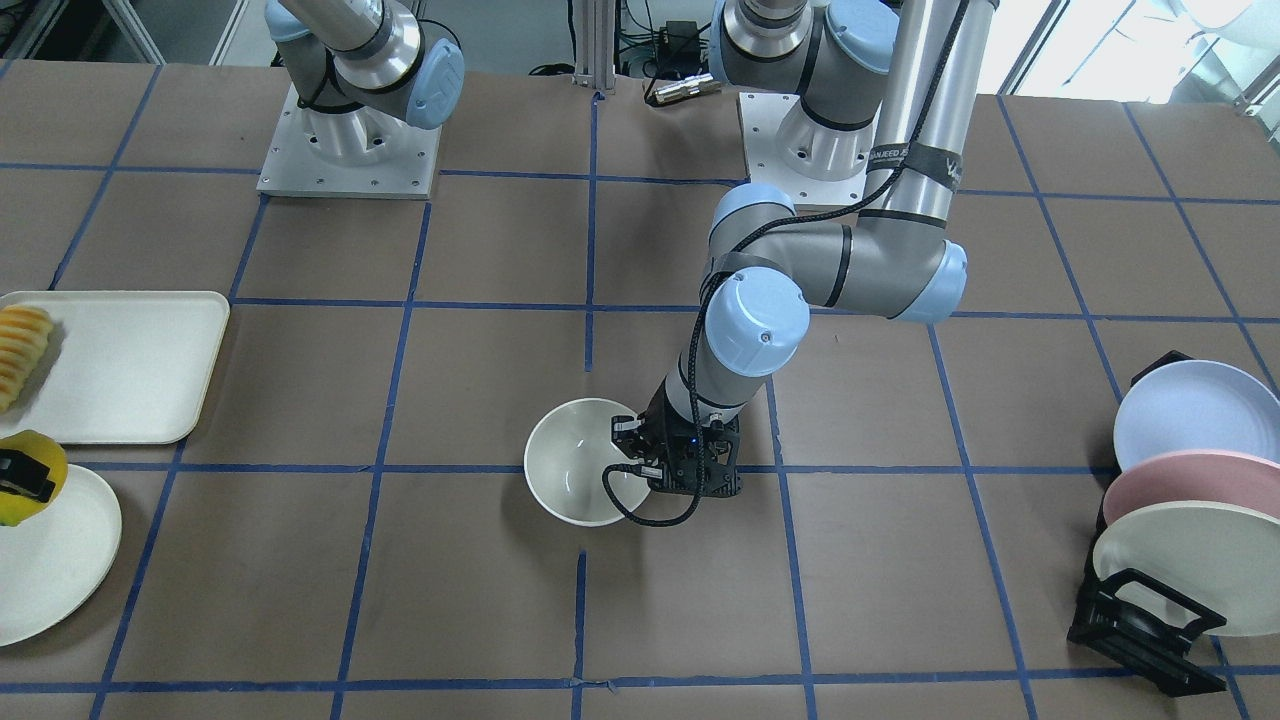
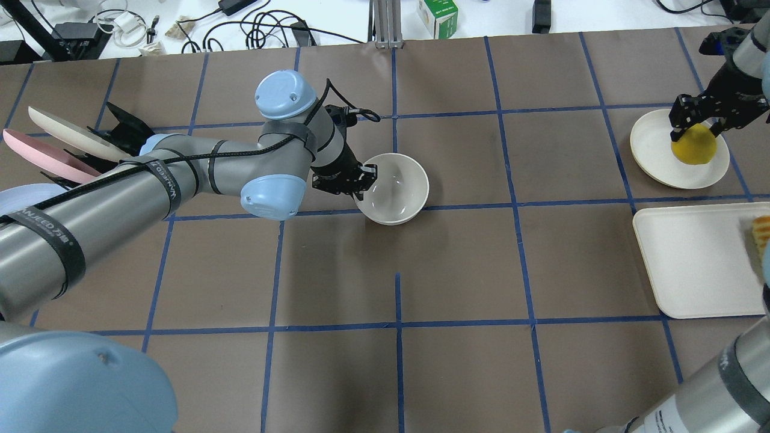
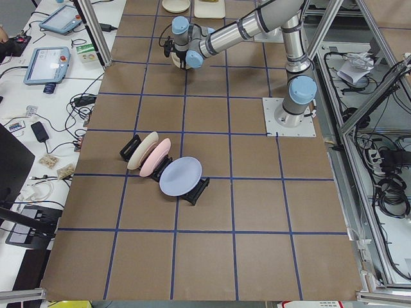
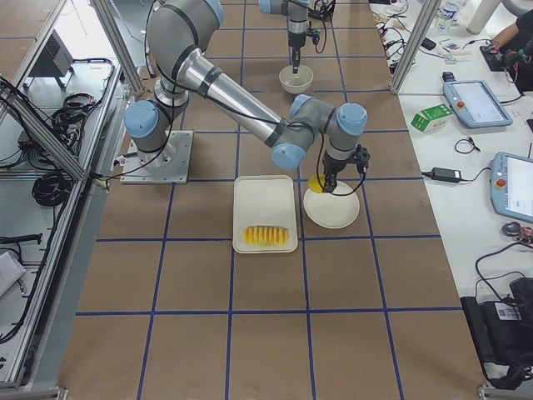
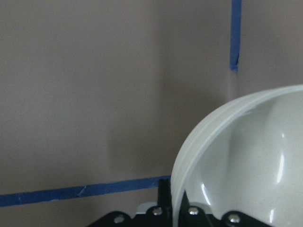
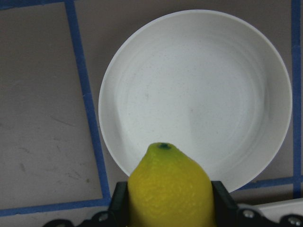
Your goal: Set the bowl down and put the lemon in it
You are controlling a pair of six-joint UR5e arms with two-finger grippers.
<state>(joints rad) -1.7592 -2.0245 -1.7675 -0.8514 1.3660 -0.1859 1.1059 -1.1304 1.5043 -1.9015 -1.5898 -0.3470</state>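
Note:
The off-white bowl (image 1: pixel 575 485) is at the table's middle, also in the overhead view (image 2: pixel 394 186) and the left wrist view (image 5: pixel 246 161). My left gripper (image 1: pixel 630 440) is shut on its rim, one finger inside and one outside. I cannot tell if the bowl touches the table. My right gripper (image 2: pixel 698 129) is shut on the yellow lemon (image 2: pixel 693 147) and holds it a little above a flat off-white plate (image 2: pixel 656 150). The right wrist view shows the lemon (image 6: pixel 168 189) between the fingers, over the plate's near rim (image 6: pixel 199 94).
A cream tray (image 2: pixel 692 258) with a ridged, golden-brown bread roll lies beside the plate. A black rack with blue, pink and cream plates (image 1: pixel 1180 500) stands on my left side. The arm bases (image 1: pixel 350 150) stand at the table's back.

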